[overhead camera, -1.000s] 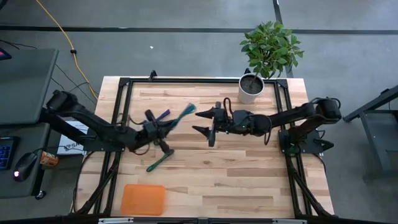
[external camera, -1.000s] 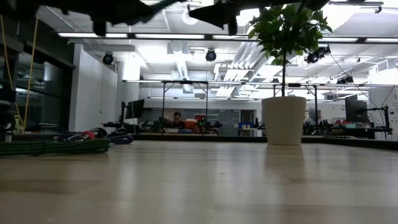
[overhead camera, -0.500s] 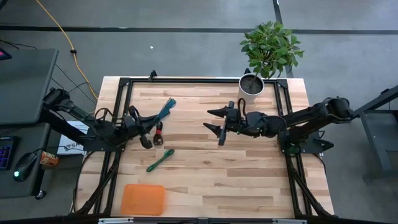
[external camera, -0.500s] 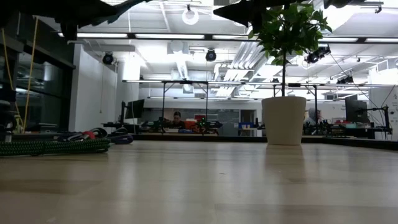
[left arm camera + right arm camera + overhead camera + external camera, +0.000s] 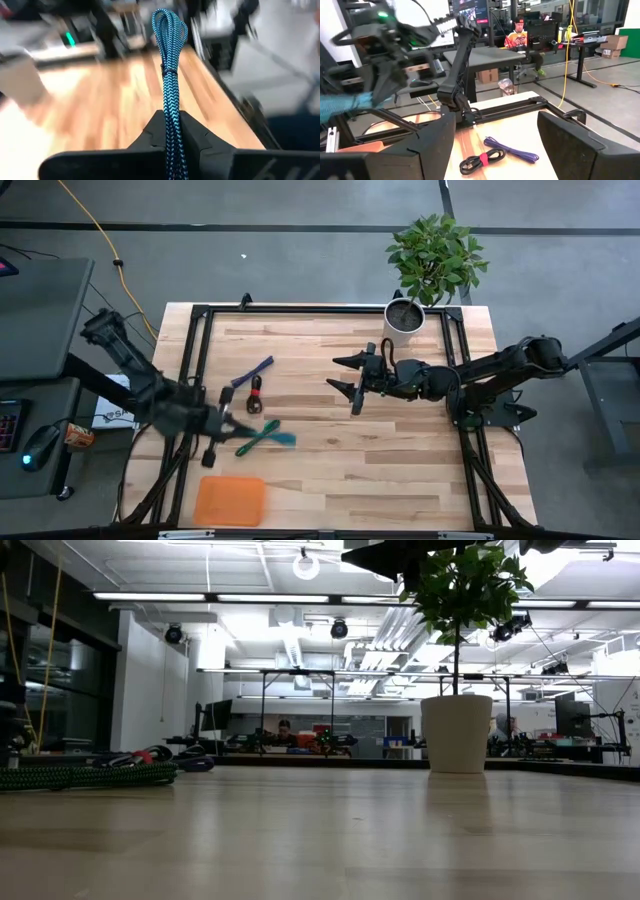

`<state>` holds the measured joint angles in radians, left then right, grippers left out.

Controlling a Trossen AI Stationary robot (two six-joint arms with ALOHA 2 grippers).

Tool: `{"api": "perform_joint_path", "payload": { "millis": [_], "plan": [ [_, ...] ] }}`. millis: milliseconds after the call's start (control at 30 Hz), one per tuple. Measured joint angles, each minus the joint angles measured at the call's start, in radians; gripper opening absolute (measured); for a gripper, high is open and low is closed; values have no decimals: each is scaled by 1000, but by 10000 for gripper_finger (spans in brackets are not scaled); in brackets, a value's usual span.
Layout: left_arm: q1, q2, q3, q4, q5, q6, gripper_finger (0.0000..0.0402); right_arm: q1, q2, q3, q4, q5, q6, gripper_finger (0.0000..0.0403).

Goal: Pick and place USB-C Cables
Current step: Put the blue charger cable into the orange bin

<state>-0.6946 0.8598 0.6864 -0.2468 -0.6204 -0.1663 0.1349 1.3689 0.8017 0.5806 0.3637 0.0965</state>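
Note:
My left gripper (image 5: pixel 238 432) hovers over the table's near-left part, just beyond the orange tray (image 5: pixel 230 500), shut on the teal cable (image 5: pixel 281 440). In the high view the teal cable crosses over the green cable (image 5: pixel 268 428), which lies flat on the wood. The purple-blue cable (image 5: pixel 252 370) and the red-and-black cable (image 5: pixel 254 393) lie farther back; the right wrist view shows them as purple-blue cable (image 5: pixel 512 148) and red-and-black cable (image 5: pixel 479 161). My right gripper (image 5: pixel 352 383) waits open above mid-table. My left gripper pinches the teal bundle (image 5: pixel 172 127) between its two fingers (image 5: pixel 150 137), which lie along it. The several strands run straight out past the fingertips toward the table's right, ending in a looped end (image 5: pixel 169 20). The bundle is lifted clear of the wood.
A white pot with a green plant (image 5: pixel 403 322) stands at the far right edge, close behind my right arm. Black frame rails (image 5: pixel 195 350) border the table's sides. A yellow cord (image 5: pixel 95 225) runs over the floor beyond the far left corner. Bare wood (image 5: pixel 400 470) spreads near right.
My left gripper, keeping its hold on the teal cable, has pulled back toward the table's left, then swung toward the near edge and the orange tray, turning as it went. The cable pointed far-right before and now points right. My right gripper has drawn slightly toward the right.

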Motion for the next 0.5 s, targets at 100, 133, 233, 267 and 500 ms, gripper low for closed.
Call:
{"api": "perform_joint_path", "payload": {
  "millis": [100,133,233,267,500],
  "plan": [
    [-81,123,154,-290,4,-178,0,0,0,0,0,0,0,273],
    [-104,167,199,-378,13,-239,0,0,0,0,-1,0,0,273],
    [-164,294,319,-578,54,-402,0,0,0,0,-1,0,0,273],
    [-180,331,351,-628,72,-449,0,0,0,0,-1,0,0,273],
    [-263,497,466,-804,271,-708,0,0,0,0,-16,0,0,273]
  ]
}}
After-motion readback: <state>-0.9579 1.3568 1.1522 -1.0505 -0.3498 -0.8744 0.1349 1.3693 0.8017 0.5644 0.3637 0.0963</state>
